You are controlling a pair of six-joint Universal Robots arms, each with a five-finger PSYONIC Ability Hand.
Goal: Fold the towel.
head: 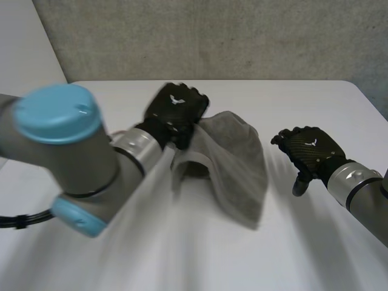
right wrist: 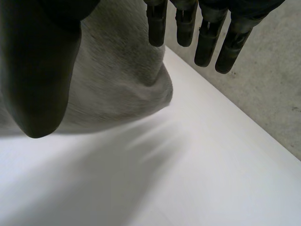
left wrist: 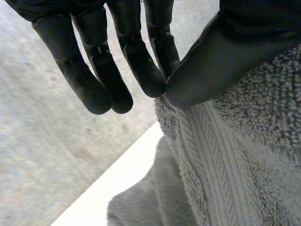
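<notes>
A grey towel [head: 236, 163] hangs lifted off the white table [head: 182, 254] near its middle, its lower part bunched on the surface. My left hand [head: 177, 109] holds the towel's raised edge from the left. In the left wrist view the thumb [left wrist: 225, 52] and a fingertip pinch the towel [left wrist: 235, 155] by its woven border. My right hand [head: 309, 148] hovers to the right of the towel, apart from it, fingers relaxed and holding nothing. In the right wrist view the towel [right wrist: 117, 80] lies beyond its thumb [right wrist: 37, 61].
A grey wall [head: 212, 36] runs along the table's far edge. Bare white tabletop lies in front of the towel and between the two arms. My left arm crosses the table's left side.
</notes>
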